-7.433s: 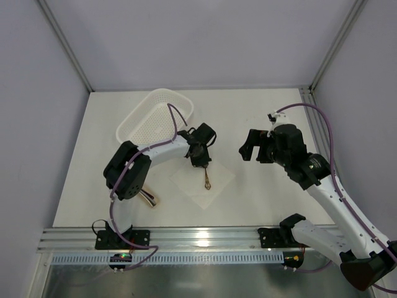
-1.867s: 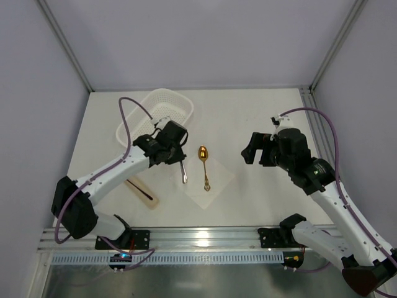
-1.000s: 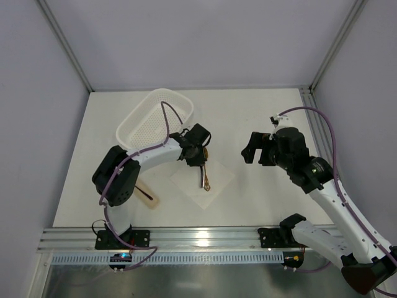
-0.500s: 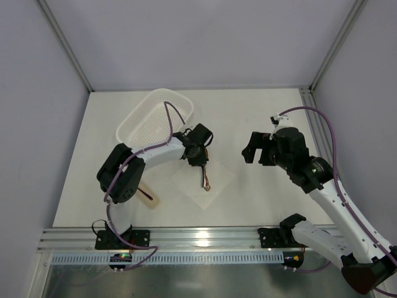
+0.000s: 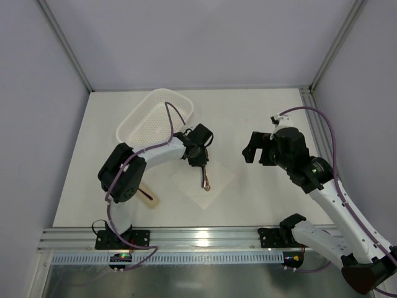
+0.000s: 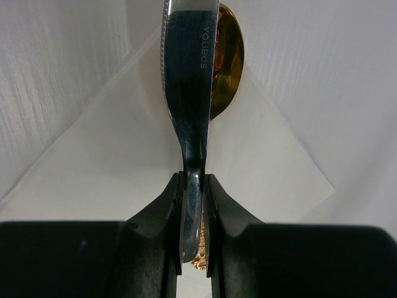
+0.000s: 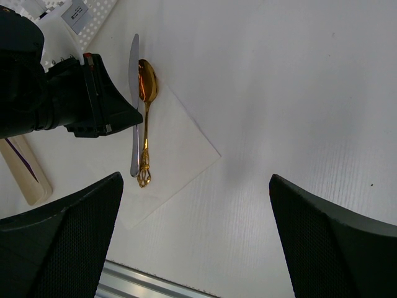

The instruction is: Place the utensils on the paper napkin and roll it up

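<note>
Pinching the silver utensil [image 6: 192, 93] broad face up, the left claw [image 6: 193, 186] holds it just beside the gold spoon [image 7: 146, 118] on the napkin [image 7: 180, 155], seemingly aligned for rolling; the right claw [image 5: 247, 149] hangs spread wide.

Glossy gold spoon [image 7: 145, 87], polished silver utensil [image 6: 189, 93], paper napkin [image 7: 180, 149]

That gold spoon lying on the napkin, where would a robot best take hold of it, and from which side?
Probably the gold spoon's slim handle near its ornate end, from straight above, fingers across it. It lies flat on the paper napkin; the bowl is broad and rounded, and the silver utensil in the left tool crowds one side.
</note>
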Controlling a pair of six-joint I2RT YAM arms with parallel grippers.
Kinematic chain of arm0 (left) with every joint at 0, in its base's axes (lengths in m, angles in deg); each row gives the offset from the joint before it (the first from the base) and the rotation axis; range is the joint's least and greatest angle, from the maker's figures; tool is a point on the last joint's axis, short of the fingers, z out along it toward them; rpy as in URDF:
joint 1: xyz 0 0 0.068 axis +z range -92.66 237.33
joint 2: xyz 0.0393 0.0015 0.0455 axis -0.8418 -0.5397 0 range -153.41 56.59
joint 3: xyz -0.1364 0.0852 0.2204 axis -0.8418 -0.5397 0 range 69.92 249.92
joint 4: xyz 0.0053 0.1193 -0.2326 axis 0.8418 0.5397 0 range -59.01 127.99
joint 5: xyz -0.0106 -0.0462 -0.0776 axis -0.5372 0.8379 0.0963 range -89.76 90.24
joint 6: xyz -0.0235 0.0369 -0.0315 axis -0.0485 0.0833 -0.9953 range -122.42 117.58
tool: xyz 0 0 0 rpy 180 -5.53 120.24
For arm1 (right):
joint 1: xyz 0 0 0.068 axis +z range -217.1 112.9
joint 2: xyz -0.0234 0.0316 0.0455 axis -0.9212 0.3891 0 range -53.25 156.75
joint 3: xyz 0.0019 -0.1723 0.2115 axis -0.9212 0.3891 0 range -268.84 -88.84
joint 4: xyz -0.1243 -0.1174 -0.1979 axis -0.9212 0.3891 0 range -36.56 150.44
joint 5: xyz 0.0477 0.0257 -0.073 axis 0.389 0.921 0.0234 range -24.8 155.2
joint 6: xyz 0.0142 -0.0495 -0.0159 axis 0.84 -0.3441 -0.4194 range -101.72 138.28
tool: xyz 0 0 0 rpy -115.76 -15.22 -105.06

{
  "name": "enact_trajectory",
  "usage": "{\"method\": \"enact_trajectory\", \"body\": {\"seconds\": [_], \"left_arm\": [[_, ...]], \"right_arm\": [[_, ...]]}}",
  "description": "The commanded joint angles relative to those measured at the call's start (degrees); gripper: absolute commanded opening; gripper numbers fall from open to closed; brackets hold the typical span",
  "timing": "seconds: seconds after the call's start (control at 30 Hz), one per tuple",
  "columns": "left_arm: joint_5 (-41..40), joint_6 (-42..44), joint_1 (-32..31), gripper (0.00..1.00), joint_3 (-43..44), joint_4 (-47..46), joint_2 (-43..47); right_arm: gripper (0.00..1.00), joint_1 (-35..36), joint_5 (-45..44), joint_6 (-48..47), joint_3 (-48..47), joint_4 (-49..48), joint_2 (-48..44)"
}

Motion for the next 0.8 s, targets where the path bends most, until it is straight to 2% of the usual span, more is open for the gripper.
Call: {"method": "enact_trajectory", "body": {"seconds": [0.0, 0.77], "left_arm": [[0.20, 0.00, -0.20, 0.18, 2.34, -0.18, 0.05], [0.55, -0.35, -0.20, 0.27, 3.40, 0.96, -0.57]], "right_arm": [[1.00, 0.00, -1.00, -1.09, -0.53, -1.12, -0.91], [1.00, 0.09, -1.71, -1.36, -0.62, -0.76, -1.70]]}}
